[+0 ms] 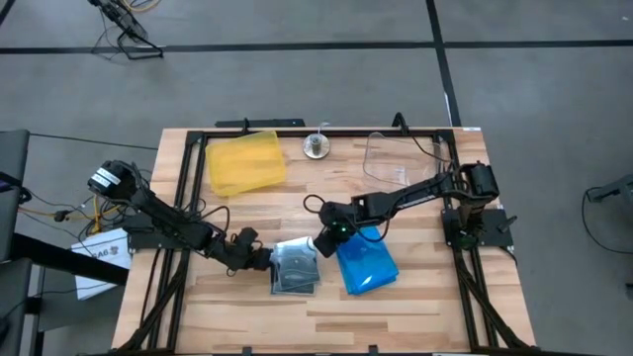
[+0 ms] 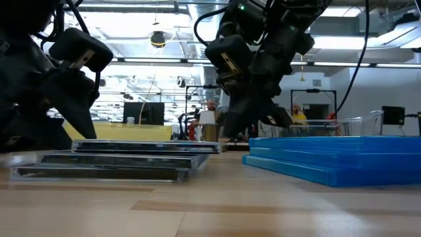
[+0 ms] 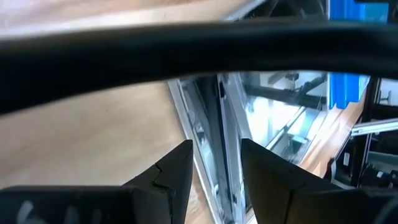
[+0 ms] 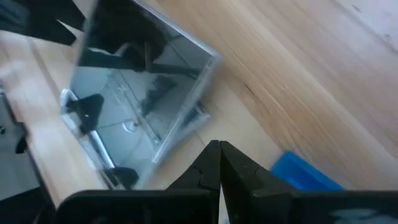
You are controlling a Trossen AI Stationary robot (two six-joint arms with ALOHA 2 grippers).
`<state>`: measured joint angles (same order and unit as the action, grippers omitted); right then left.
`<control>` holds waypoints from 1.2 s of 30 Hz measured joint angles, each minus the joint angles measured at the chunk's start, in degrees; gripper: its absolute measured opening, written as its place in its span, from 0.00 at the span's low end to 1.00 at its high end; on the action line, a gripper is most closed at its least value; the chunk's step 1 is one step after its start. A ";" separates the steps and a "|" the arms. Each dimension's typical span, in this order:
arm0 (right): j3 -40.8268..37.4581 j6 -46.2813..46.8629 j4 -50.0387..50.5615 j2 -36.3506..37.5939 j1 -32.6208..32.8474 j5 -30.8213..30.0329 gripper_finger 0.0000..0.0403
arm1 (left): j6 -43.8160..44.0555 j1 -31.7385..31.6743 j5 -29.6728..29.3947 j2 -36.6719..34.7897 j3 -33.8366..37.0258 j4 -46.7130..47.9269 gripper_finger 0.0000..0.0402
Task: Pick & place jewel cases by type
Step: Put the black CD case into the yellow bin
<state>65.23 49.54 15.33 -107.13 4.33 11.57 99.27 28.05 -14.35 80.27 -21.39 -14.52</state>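
Note:
A small stack of smoky grey-clear jewel cases [image 1: 295, 269] lies flat on the wooden table near its middle. Bright blue jewel cases [image 1: 368, 265] are stacked just to its right. My left gripper [image 1: 262, 259] is at the grey stack's left edge, partly open. My right gripper [image 1: 324, 244] is shut and hangs between the two stacks, its tips [image 4: 219, 152] just off the grey stack's [image 4: 143, 93] right edge, with bare wood between them. My left gripper is at the top grey case's left edge [image 3: 217, 162], its two fingers apart. The fingers [image 3: 180, 177] come slanting down from the table's left. The case lies nearly flat on the stack beneath it.
A yellow translucent tray [image 1: 245, 161] stands at the far left of the table and a clear plastic bin [image 1: 396, 158] at the far right. A small metal object [image 1: 316, 146] sits between them. A black frame runs along the table's edges.

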 joint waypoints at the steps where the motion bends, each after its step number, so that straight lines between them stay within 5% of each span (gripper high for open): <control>1: 0.00 0.02 -0.18 0.00 0.16 -0.13 0.00 | 0.00 -0.04 -0.17 0.00 0.00 0.00 0.32; 11: -0.13 3.98 -0.48 -2.72 2.52 -0.89 0.00 | -0.72 -0.09 -2.54 0.00 0.04 0.91 0.32; 25: 11.73 3.97 1.11 -10.52 3.53 0.13 0.00 | -1.04 -0.18 -1.52 1.05 0.13 1.52 0.32; 36: 13.25 2.45 2.76 -11.50 3.64 0.28 0.00 | -5.29 0.20 3.83 -0.76 0.11 0.99 0.32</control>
<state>78.48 52.00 18.09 -118.63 7.97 11.85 93.98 28.25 -10.52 79.51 -21.28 -13.53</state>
